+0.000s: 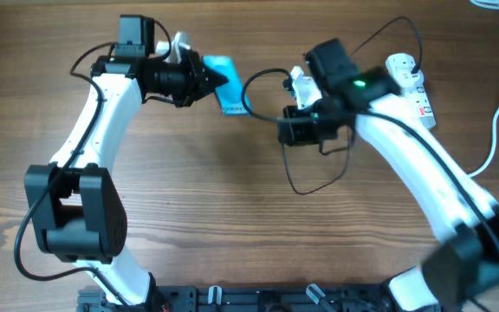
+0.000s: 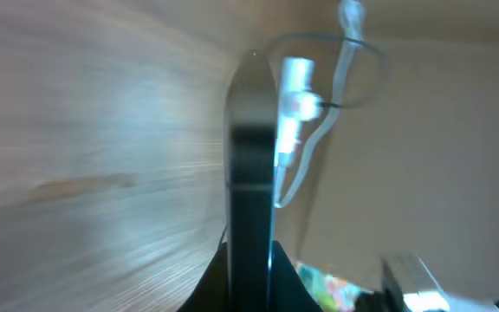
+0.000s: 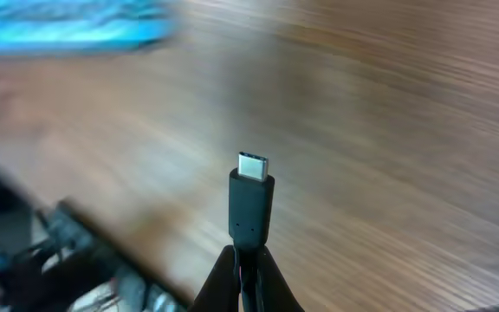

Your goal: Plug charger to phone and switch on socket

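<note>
My left gripper (image 1: pixel 211 82) is shut on the phone (image 1: pixel 230 87), whose turquoise screen shows at the table's back middle. In the left wrist view the phone (image 2: pixel 249 165) stands edge-on as a dark bar between the jaws (image 2: pixel 249 264). My right gripper (image 1: pixel 286 130) is shut on the charger (image 1: pixel 297 191), a thin black cable looping below it. In the right wrist view the small black plug (image 3: pixel 251 204) sticks up from the closed fingers (image 3: pixel 248 260), metal tip free, with the phone (image 3: pixel 68 26) blurred at the top left. The white socket (image 1: pixel 412 87) lies at the back right, partly under the right arm.
A thick white cord (image 1: pixel 496 130) runs along the right edge from the socket. The arm bases stand at the front left and front right. A dark rail (image 1: pixel 258 299) lies along the front edge. Wooden table all around.
</note>
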Controlling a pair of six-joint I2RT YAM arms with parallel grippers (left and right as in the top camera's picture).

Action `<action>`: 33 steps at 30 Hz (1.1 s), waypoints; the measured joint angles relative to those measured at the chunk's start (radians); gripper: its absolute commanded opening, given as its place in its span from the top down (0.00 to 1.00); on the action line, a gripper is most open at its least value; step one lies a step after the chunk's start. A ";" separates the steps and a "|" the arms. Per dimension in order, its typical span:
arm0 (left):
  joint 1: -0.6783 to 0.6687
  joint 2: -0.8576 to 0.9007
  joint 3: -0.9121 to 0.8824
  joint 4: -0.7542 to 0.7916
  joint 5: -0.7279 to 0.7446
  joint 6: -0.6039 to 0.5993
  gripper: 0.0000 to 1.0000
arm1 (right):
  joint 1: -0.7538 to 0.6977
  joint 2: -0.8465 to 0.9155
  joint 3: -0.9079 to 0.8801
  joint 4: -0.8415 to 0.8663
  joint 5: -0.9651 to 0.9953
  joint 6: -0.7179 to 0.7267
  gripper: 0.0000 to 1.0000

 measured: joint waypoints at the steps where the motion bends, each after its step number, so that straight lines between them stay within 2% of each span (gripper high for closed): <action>1: 0.000 0.000 -0.001 0.031 0.047 0.009 0.96 | 0.000 -0.042 0.000 -0.008 -0.039 -0.018 0.96; 2: 0.000 0.000 -0.002 0.108 0.125 0.014 0.96 | 0.001 -0.087 0.000 -0.027 -0.090 -0.038 0.96; 5: 0.000 -0.001 -0.001 0.206 0.293 0.018 0.96 | 0.001 -0.154 0.000 -0.074 -0.153 -0.061 0.96; 10: 0.000 -0.001 -0.002 0.246 0.414 0.018 0.96 | 0.023 -0.163 0.000 -0.088 -0.177 -0.054 0.96; 13: 0.000 -0.001 -0.001 0.284 0.484 0.018 0.96 | 0.074 -0.163 0.000 -0.019 -0.180 0.006 0.96; 16: 0.000 -0.001 -0.001 0.284 0.502 0.018 0.96 | 0.118 -0.163 0.000 0.023 -0.135 0.093 0.96; 22: -0.013 -0.001 -0.001 0.285 0.514 0.027 0.96 | 0.210 -0.163 0.000 0.053 0.110 0.237 0.96; 28: -0.108 -0.001 -0.001 0.280 0.432 0.066 0.96 | 0.216 -0.163 0.000 0.037 0.175 0.256 0.96; 33: -0.113 -0.001 -0.001 0.280 0.391 0.071 0.96 | 0.216 -0.163 0.000 0.033 0.219 0.256 0.96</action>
